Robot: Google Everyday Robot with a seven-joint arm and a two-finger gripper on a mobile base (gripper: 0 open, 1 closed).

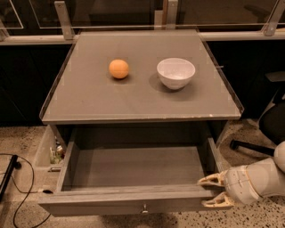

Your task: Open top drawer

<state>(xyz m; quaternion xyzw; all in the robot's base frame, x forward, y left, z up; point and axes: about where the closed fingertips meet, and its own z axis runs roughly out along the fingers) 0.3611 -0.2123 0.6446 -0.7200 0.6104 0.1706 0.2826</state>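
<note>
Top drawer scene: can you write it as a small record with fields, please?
top drawer: pulled out, grey interior showing, knob at front centre
end effector: at the drawer's front right corner, fingers apart
white bowl: upright on the cabinet top
orange: on the cabinet top, left of the white bowl, not touching it

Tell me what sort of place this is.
Probably an office or lab workspace: a grey cabinet with its top drawer open, a rolling chair on the speckled floor at right, and a glass partition behind. The gripper sits at the drawer's right front corner, fingers spread.
</note>
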